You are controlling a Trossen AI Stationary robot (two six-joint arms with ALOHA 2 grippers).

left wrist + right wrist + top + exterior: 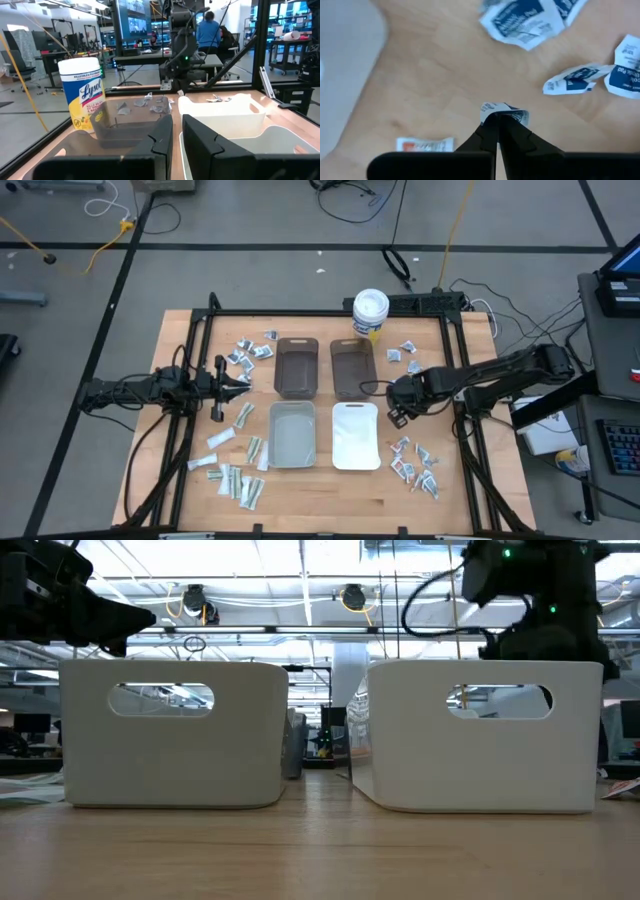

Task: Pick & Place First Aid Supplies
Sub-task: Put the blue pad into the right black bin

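Note:
The first aid supplies lie in loose groups on the wooden table: far left (pixel 250 352), near left (pixel 235 475), far right (pixel 405 355) and near right (pixel 415 465). My right gripper (pixel 400 408) points down beside the white bin's right side. It is shut on one small white packet with blue print (pixel 504 111). Other packets (pixel 520 22) (pixel 575 80) lie flat on the wood below it. My left gripper (pixel 240 383) waits level at the table's left, its fingers (pixel 177 140) close together on nothing. My right gripper pinches the small blue-printed packet at its edge (pixel 496 114) between the two fingertips. It comes from above, pointing down. The packet curls over the fingertips and looks lifted clear of the table; the fingers hide the rest of it.
Two brown bins (pixel 296 367) (pixel 352 368) stand at the far middle, a grey bin (pixel 292 433) and a white bin (pixel 355 435) nearer. A white tub with a yellow label (pixel 370 312) stands at the far edge. A packet with a red mark (pixel 425 145) lies below the right gripper.

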